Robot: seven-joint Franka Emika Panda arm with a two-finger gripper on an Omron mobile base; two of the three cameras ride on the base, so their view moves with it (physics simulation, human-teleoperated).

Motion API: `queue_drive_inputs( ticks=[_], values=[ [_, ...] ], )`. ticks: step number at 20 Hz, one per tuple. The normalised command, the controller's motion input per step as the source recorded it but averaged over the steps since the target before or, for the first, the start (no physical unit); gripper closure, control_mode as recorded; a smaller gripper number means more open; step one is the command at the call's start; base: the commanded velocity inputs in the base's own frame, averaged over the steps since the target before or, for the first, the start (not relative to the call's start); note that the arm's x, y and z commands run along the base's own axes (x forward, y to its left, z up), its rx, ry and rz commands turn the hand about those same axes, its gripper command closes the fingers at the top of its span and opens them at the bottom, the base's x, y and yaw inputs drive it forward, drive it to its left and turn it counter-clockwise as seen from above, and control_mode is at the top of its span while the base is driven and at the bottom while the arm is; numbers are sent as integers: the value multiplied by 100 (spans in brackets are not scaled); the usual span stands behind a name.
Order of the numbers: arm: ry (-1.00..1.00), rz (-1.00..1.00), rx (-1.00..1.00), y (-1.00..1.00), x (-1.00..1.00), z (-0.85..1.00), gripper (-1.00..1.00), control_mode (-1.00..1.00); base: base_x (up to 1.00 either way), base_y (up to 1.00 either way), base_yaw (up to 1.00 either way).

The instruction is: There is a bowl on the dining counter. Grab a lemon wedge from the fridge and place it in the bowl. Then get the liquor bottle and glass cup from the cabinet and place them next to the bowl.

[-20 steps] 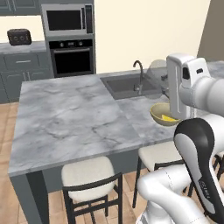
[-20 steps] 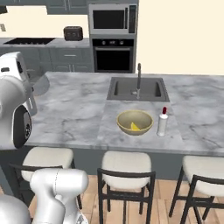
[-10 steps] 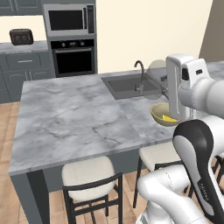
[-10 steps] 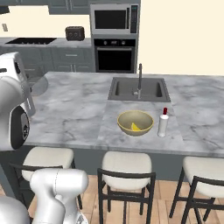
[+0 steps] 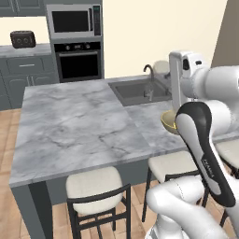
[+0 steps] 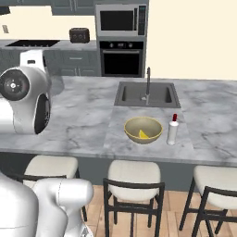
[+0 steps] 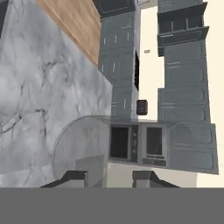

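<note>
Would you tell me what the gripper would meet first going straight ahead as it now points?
Past the glass cup that the gripper holds, probably the oven front; depth is unclear.

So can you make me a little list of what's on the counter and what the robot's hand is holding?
bowl: yellow bowl on the grey counter, in front of the sink
in the bowl: lemon wedge
beside the bowl: white bottle with a red top, standing upright, close to the bowl's right in the right base view
hand: gripper closed on a clear glass cup
left to do: cup not yet set down by the bowl
</note>
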Motion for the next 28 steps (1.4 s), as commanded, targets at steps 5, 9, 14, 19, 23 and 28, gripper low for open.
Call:
queue_drive_inputs(
  ticks=[5,9,14,19,23,28],
  values=[
    [21,0,5,-8,80,-6,100,-100,0,0,0],
    [19,1,2,-8,65,-25,100,-100,0,0,0],
    [8,6,-2,0,35,-66,100,-100,0,0,0],
    [2,11,0,-4,25,-71,100,-100,0,0,0],
    [5,15,-2,-9,38,-75,100,-100,0,0,0],
    [5,13,-9,-18,43,-68,100,-100,0,0,0]
  ],
)
